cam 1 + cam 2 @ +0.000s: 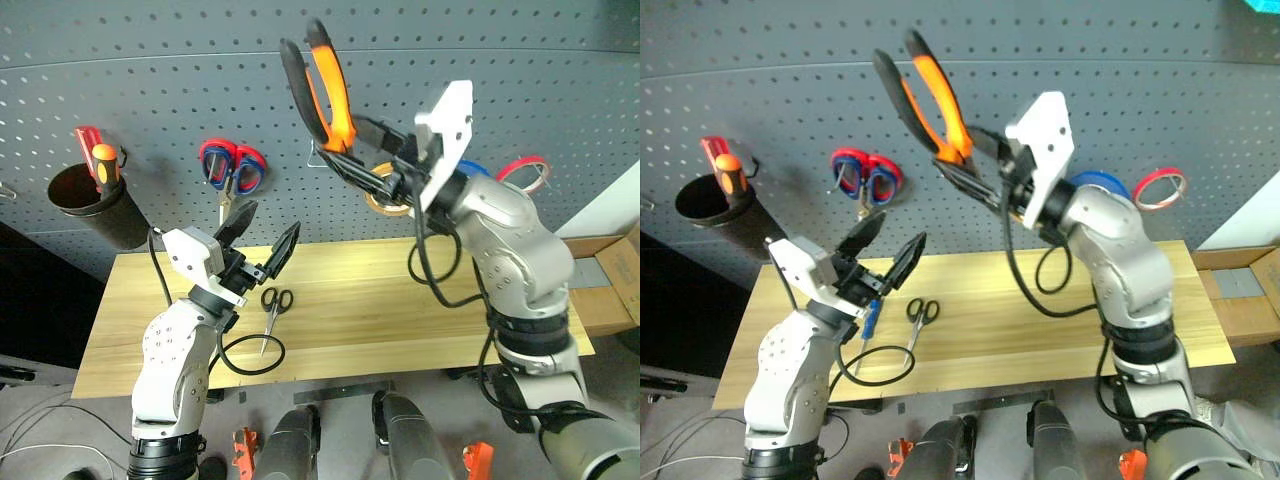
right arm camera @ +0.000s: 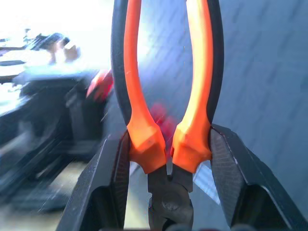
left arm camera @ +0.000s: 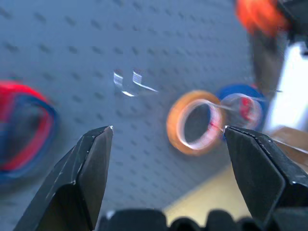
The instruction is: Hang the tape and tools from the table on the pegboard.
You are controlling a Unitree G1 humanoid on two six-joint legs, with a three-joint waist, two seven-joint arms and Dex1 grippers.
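My right gripper (image 1: 345, 148) is shut on the pliers (image 1: 330, 90), low on their orange-and-black handles, which point up in front of the grey-blue pegboard (image 1: 150, 80). The right wrist view shows the handles (image 2: 144, 96) pinched between both fingers. My left gripper (image 1: 271, 220) is open and empty, raised above the table (image 1: 400, 320). Small black-handled scissors (image 1: 275, 303) lie on the wood just beyond it. Beside them lies the blue-handled screwdriver (image 1: 870, 320). The yellow-tan tape ring (image 3: 172, 122) hangs on the pegboard, partly hidden behind my right wrist.
Red-and-blue scissors (image 1: 232, 165) hang on the pegboard. A black cup (image 1: 95, 205) at the left holds red and orange screwdrivers. A blue ring (image 1: 472, 168) and a red ring (image 1: 524, 168) hang at the right. A bare metal hook (image 3: 127, 84) sits between scissors and tape. A cardboard box (image 1: 610, 285) stands right of the table.
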